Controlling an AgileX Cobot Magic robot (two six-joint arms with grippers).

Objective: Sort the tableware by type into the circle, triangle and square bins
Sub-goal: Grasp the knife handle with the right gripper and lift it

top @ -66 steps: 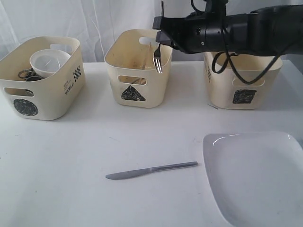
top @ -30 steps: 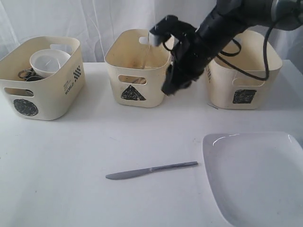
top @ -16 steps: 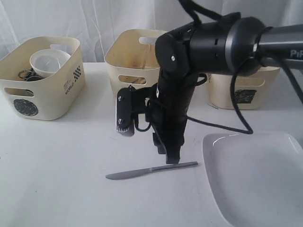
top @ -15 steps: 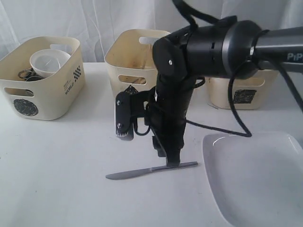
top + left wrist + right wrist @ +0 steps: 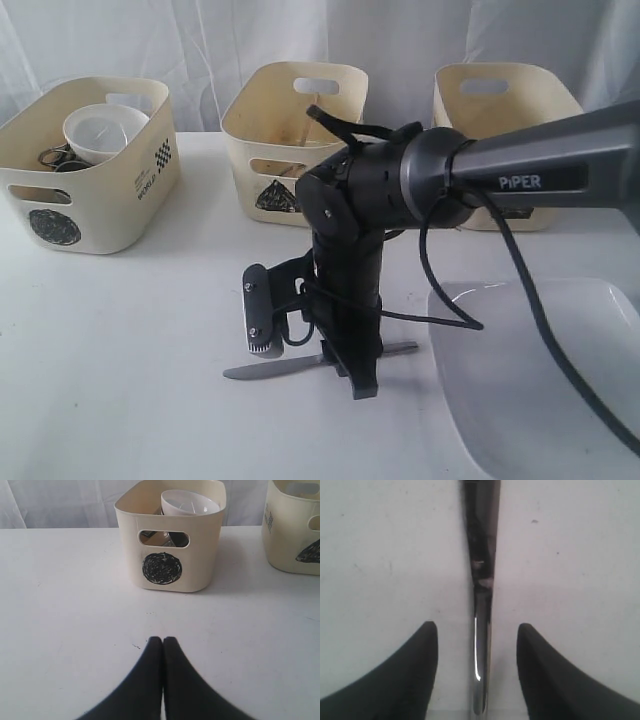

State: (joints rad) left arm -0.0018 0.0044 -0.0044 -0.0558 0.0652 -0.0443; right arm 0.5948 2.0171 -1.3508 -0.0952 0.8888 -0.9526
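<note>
On the white table [image 5: 120,330], the right claw [image 5: 476,626] stands spread astride the knife [image 5: 481,555], fingers [image 5: 417,665] clear of it.

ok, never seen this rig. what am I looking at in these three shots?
A robot with two arms, each ending in a two-finger gripper. The wide shot is from a camera off the arms; the other two cameras sit on the wrists, looking along the fingers. On the white table stand a circle tub, a triangle tub and a square tub, all cream; the first holds a white bowl. A knife and a large white plate lie in front. The right gripper is open, a finger on each side of the knife, not gripping. The left gripper is shut and empty, facing the circle tub.
</note>
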